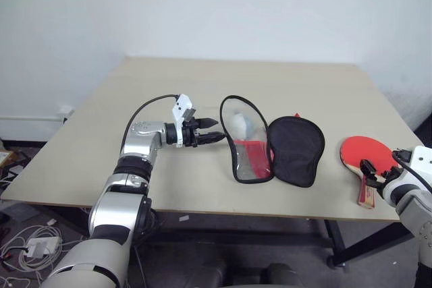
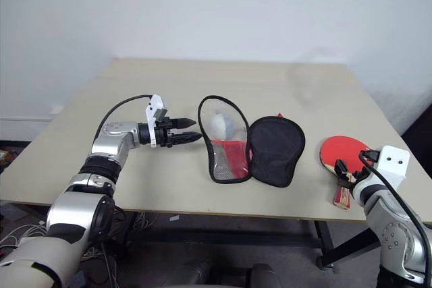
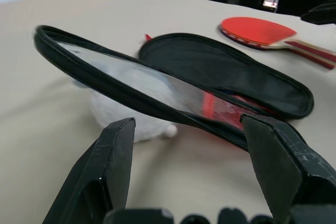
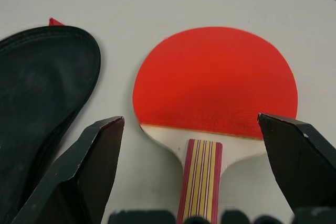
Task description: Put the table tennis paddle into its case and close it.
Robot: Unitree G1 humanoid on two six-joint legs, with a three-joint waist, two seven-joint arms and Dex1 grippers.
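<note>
You can see the table tennis paddle (image 1: pixel 364 155) lying flat on the table (image 1: pixel 202 92) at the lower right of the left eye view. Its round face is bright red, and its short handle is pale wood with red and yellow stripes running down it. The handle points toward the near edge of the table. Your right gripper (image 4: pixel 195 129) sits just at the handle end, with its two black fingers spread wide, one on each side of the handle, and it holds nothing. In the right wrist view the red face fills the middle and the striped handle runs down between the fingers. The case (image 1: pixel 270 143) lies open in the middle of the table, to the left of the paddle and apart from it. One half is black cloth and lies flat. The other half is clear plastic with a black zipper edge, and it is tipped up a little. Something white and something red show through the clear half. Your left gripper (image 1: pixel 219 130) hangs just left of the clear half, pointing at it, with its fingers wide apart and empty.
</note>
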